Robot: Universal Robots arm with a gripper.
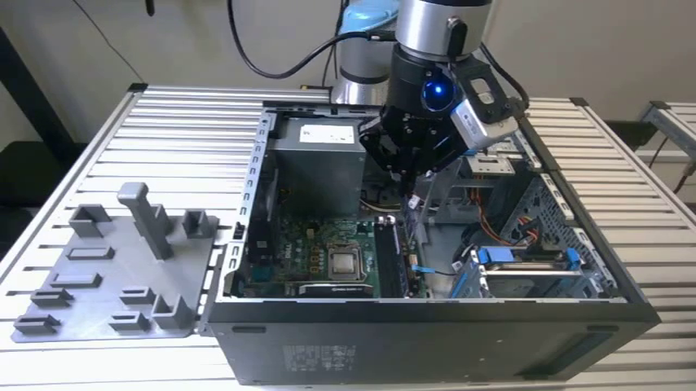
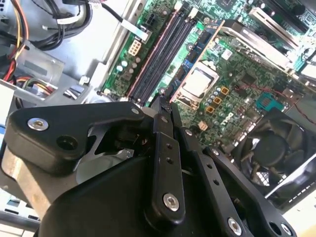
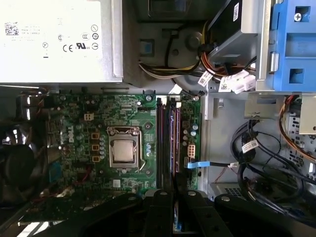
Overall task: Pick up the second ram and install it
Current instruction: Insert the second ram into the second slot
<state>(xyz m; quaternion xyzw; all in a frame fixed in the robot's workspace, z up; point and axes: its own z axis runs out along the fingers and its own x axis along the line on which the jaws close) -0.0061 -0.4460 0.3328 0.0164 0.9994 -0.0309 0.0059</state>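
Note:
My gripper [image 1: 409, 186] hangs inside the open computer case [image 1: 435, 326], above the far end of the memory slots [image 1: 386, 252]. In the first wrist view its black fingers [image 3: 160, 202] stand close together, and a thin bluish-green sliver, the second ram [image 3: 176, 222], shows edge-on between them. The long dark slots [image 3: 168, 138] run straight away from the fingertips, beside the processor socket [image 3: 123, 150]. In the second wrist view the gripper [image 2: 160, 102] narrows to a closed point just short of the slots [image 2: 160, 57].
A grey power supply [image 1: 315, 163] sits at the case's back. Blue drive brackets [image 1: 522, 257] and loose cables [image 3: 256, 158] fill the side on the exterior view's right. A black fan [image 2: 271, 148] lies beyond the socket. A grey holder fixture [image 1: 120, 269] rests on the slatted table.

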